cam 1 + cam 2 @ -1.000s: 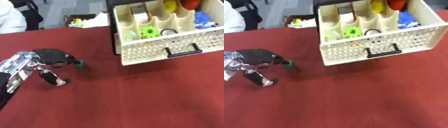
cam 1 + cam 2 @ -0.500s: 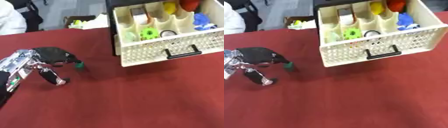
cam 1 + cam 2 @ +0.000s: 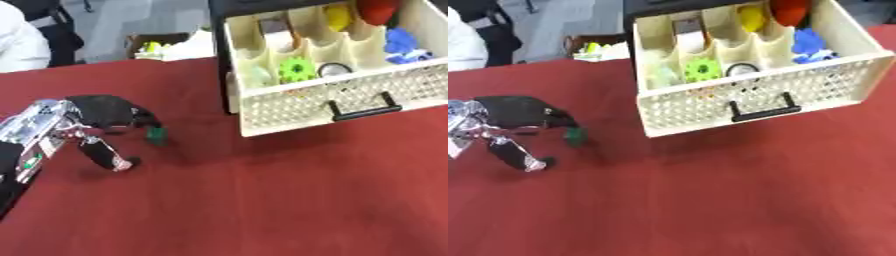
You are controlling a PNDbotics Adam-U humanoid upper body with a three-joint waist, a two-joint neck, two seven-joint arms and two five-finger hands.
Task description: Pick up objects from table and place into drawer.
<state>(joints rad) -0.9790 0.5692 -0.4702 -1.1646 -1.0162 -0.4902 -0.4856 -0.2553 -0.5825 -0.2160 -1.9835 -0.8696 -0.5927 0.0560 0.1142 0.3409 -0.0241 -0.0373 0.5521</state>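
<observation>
drawer (image 3: 332, 95) far right | robot hand (image 3: 96, 117) left | block (image 3: 157, 134) perhaps touching

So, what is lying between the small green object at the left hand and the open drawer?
Nothing: only bare red table separates the small green object, at the left hand fingertips, from the drawer; the left eye view shows it.

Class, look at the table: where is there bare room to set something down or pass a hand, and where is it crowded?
Bare red table spreads across the whole near side, below the drawer and right of the left hand. A narrower strip lies between the small green object at the fingertips and the drawer. The drawer's compartments are crowded.
</observation>
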